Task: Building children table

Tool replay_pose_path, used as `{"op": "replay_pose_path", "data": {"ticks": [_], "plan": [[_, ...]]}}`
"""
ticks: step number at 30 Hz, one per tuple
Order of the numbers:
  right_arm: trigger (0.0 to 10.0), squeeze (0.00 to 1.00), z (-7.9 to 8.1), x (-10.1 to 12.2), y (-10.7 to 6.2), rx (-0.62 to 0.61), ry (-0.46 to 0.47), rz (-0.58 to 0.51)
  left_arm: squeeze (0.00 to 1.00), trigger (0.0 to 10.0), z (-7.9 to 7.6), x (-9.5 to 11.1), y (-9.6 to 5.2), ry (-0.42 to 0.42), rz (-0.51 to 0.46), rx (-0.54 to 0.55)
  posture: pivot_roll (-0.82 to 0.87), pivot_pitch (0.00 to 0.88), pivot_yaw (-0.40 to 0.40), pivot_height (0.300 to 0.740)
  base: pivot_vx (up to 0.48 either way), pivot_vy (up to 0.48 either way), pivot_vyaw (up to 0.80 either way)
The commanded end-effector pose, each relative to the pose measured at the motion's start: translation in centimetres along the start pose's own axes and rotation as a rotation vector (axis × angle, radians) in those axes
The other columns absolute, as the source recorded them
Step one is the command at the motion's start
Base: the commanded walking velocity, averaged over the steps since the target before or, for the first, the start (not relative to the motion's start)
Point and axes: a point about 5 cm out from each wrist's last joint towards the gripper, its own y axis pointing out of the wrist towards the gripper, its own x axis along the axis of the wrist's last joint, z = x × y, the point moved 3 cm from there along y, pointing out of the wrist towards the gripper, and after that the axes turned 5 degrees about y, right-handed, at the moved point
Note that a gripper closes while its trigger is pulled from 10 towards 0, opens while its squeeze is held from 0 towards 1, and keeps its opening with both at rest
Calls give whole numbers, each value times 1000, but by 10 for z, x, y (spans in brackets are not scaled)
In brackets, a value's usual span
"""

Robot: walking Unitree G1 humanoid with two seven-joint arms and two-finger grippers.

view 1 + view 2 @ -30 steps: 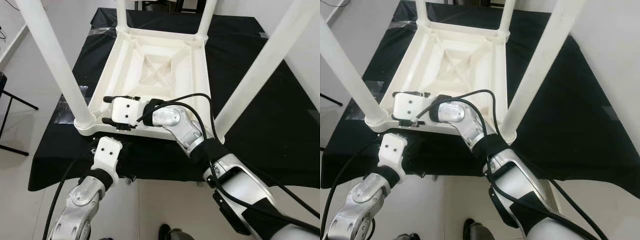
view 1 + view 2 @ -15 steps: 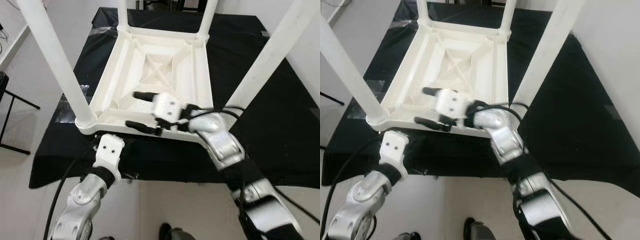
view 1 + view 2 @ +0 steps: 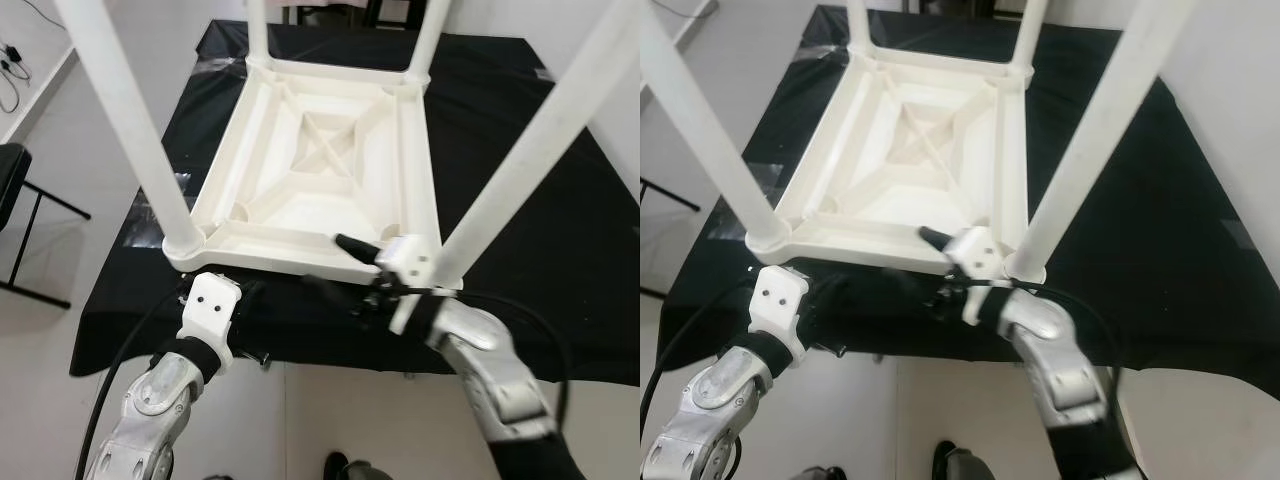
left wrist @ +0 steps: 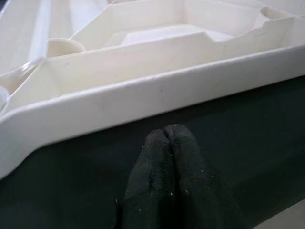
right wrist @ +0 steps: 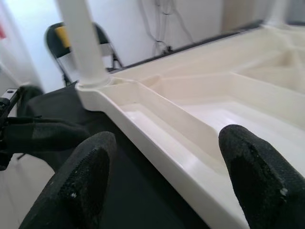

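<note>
Beside the table [image 3: 320, 180], a black chair [image 3: 15, 200] stands.

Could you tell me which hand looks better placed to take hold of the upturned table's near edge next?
Probably the right hand: its fingers are open and straddle the near rim of the white table, one above and one below. The left hand is shut, fingertips together, low over the black cloth in front of that rim.

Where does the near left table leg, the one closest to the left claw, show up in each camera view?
Left eye view: near left leg rising from the upturned white table's near left corner.
Right eye view: same leg, at the left edge.
Left wrist view: cannot tell.
Right wrist view: leg upright at the far corner.
Shared landmark: the table's near rim.
</note>
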Motion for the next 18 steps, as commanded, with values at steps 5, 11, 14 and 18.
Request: {"op": "replay_pose_path", "data": {"ticks": [5, 11, 14, 18], "plan": [[10000, 0, 4, 3, -14, -24, 59, -20, 0, 10000, -1, -2, 0, -5, -1, -18, -8, 202, -71, 740, 0, 0, -480], [10000, 0, 13, 4, -15, -11, 89, -21, 0, 10000, 0, -1, 1, -4, -6, -12, -7, 202, -73, 740, 0, 0, 0], [10000, 0, 18, -3, -23, 42, 90, 50, 0, 10000, 1, -1, 0, -6, -7, -8, -9, 205, -79, 740, 0, 0, 0], [10000, 0, 15, -22, -50, 117, 60, 254, 0, 10000, 0, -2, -1, -16, -5, -12, -12, 209, -79, 740, 0, 0, 0]]}}
